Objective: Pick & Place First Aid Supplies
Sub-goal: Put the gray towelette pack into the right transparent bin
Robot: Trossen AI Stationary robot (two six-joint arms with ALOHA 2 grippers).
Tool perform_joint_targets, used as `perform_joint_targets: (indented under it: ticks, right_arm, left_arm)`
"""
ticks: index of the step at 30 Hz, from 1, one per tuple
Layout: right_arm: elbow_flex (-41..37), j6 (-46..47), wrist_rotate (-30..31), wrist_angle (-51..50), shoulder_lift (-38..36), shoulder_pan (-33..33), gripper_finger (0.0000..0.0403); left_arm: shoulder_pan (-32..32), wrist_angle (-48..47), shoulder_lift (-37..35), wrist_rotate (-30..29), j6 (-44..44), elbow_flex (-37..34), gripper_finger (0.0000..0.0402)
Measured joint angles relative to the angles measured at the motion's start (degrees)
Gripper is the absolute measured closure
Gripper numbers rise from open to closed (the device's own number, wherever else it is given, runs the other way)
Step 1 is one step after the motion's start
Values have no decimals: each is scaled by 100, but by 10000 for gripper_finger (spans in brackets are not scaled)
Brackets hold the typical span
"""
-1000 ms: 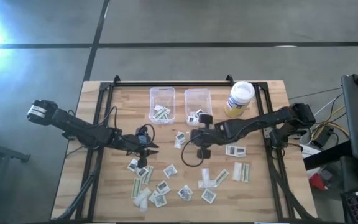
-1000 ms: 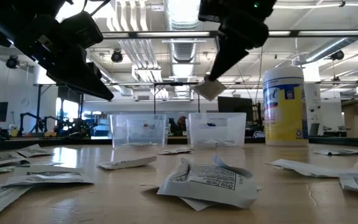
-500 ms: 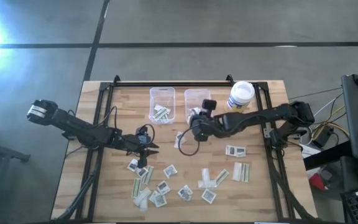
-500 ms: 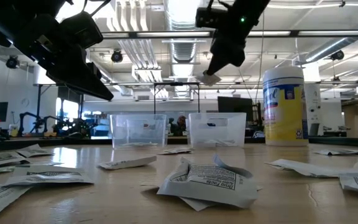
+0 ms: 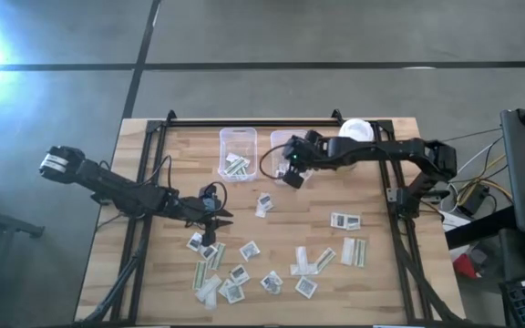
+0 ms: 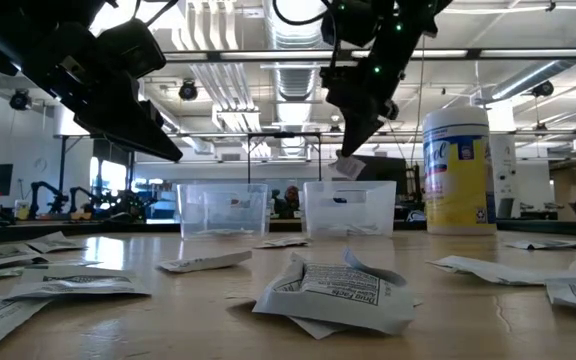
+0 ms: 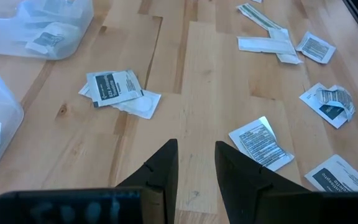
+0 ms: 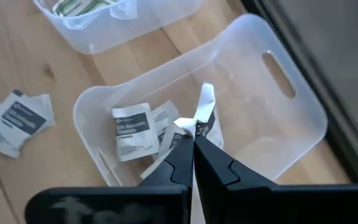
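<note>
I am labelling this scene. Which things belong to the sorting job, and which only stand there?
Job:
- packets on the table
- packet in the right gripper
- two clear bins
- left gripper, waiting

Standing by:
- wipes jar
- table

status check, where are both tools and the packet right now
Right tool shut on packet, over right bin. Left tool empty, open above table. Nothing in the way.

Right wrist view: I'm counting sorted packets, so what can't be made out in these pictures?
- Bin: the right gripper and its held packet cover part of the floor.
- High view: right bin hidden under the arm.
- Low view: bin contents blurred through the wall.
</note>
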Motion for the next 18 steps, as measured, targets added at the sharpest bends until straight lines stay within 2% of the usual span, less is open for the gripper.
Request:
perform_joint_targets:
  ticks: [7, 18]
  right_arm:
    - [-118, 455, -511, 3, 2, -198, 394]
    - [-179, 545, -529, 175, 229, -221, 394]
  left_arm:
    - [0, 0, 0, 0, 0, 0, 303]
    - [-1, 12, 0, 0, -75, 0, 303]
